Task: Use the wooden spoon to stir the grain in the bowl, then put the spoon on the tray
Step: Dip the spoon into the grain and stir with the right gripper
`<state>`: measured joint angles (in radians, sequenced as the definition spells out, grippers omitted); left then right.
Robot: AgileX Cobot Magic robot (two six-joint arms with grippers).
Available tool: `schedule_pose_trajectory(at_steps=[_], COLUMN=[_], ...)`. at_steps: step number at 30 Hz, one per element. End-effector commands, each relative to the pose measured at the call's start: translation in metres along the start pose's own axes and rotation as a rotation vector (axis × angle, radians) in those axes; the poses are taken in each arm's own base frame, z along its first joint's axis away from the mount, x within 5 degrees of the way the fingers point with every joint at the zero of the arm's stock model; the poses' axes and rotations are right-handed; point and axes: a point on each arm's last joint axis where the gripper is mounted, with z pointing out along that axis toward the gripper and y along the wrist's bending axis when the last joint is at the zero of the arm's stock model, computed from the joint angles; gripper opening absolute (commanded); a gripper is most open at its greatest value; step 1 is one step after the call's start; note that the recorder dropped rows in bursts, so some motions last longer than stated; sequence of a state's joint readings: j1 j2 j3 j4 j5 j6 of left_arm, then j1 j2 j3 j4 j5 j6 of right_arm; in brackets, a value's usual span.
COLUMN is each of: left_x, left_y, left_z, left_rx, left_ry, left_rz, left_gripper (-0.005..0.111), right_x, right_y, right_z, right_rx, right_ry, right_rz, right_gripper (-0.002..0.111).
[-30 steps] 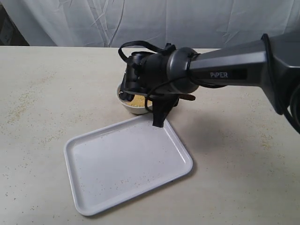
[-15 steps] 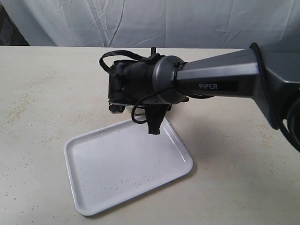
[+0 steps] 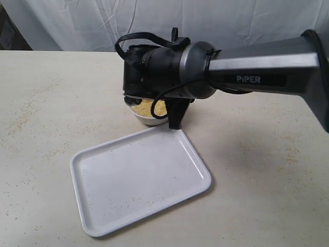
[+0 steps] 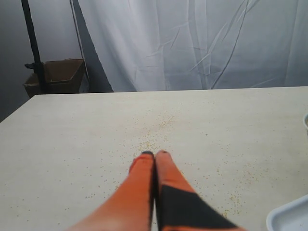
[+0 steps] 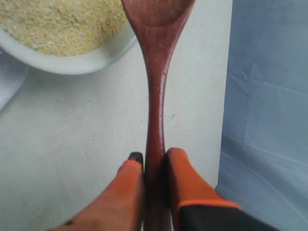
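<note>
On the desk (image 3: 51,103), one tray (image 3: 141,177) lies near, with one bowl (image 3: 145,120) of grain (image 3: 146,108) just beyond its far edge. My right claw (image 5: 156,155) clamps the one wooden spoon (image 5: 156,96) by its handle, head at the bowl's rim: stirring, I judge. Next I must swing it nearer and lay it in the tray. My left claw (image 4: 155,155) is clenched, empty.

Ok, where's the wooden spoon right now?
In the right wrist view the wooden spoon is clamped by its handle in the right gripper, its oval end at the rim of the bowl of grain.
</note>
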<state>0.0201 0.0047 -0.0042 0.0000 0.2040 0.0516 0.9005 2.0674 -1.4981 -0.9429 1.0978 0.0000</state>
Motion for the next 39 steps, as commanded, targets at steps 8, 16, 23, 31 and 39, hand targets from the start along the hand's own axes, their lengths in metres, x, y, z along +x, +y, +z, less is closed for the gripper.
schedule_pose_trajectory(at_steps=[8, 16, 23, 31, 39], left_x=[0.001, 0.001, 0.001, 0.001, 0.001], left_y=[0.000, 0.000, 0.000, 0.000, 0.000], left_z=[0.000, 0.000, 0.000, 0.000, 0.000], left_rx=[0.005, 0.005, 0.005, 0.005, 0.005], left_ry=[-0.006, -0.006, -0.006, -0.006, -0.006], left_rz=[0.001, 0.001, 0.001, 0.001, 0.001], left_gripper=[0.000, 0.000, 0.000, 0.000, 0.000], right_x=[-0.002, -0.011, -0.021, -0.010, -0.005], right_y=[0.016, 0.027, 0.037, 0.013, 0.006], right_z=[0.042, 0.032, 0.015, -0.003, -0.013], right_rx=[-0.054, -0.073, -0.046, 0.055, 0.048], right_ry=[0.076, 0.054, 0.014, 0.036, 0.022], right_rz=[-0.028, -0.041, -0.082, -0.080, -0.046], right_gripper=[-0.001, -0.001, -0.001, -0.001, -0.001])
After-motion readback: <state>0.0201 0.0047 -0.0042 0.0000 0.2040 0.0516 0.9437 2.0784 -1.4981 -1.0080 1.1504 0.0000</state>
